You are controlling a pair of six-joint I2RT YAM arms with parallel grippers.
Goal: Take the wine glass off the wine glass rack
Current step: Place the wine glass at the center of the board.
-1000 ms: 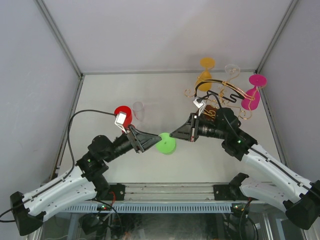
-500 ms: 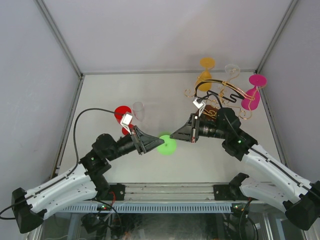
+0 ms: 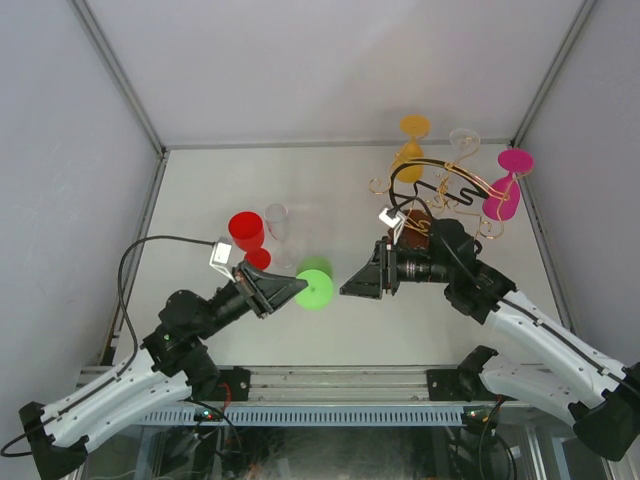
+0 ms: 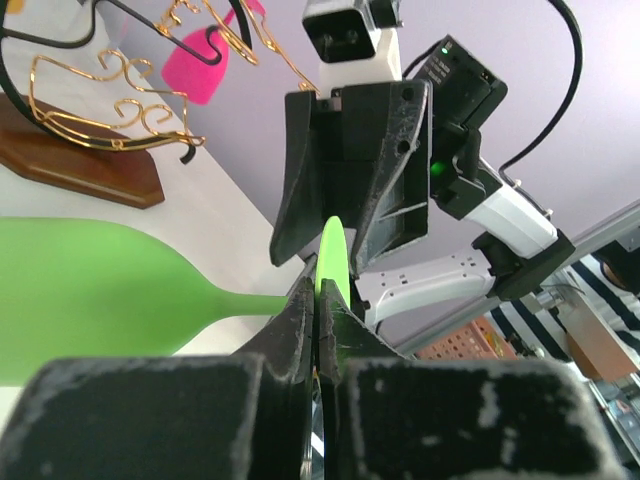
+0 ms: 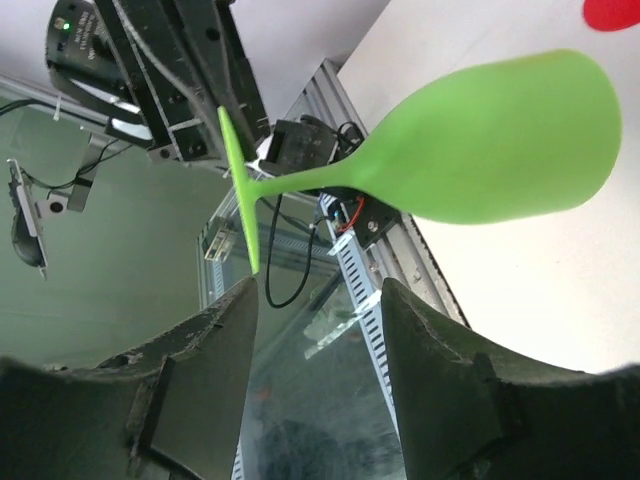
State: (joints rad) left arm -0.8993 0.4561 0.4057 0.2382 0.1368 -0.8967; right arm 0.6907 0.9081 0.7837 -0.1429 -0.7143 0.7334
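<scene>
Tabletop (image 3: 330, 190), pale, across frame centre. Rack (image 3: 418, 225), upper right. Green glass (image 3: 315, 290), centre, held upside down, well clear of rack. Left pincer (image 3: 283, 291) pinching its foot; right pincer (image 3: 350, 286) spread, just right of bowl.

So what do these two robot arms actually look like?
The left arm and right arm have white shells on the long links and chunky black joints with tiny green lights. The left tool and right tool are black and wedge-shaped, each topped by a small white camera box. A thin black cable loops off each wrist.
</scene>
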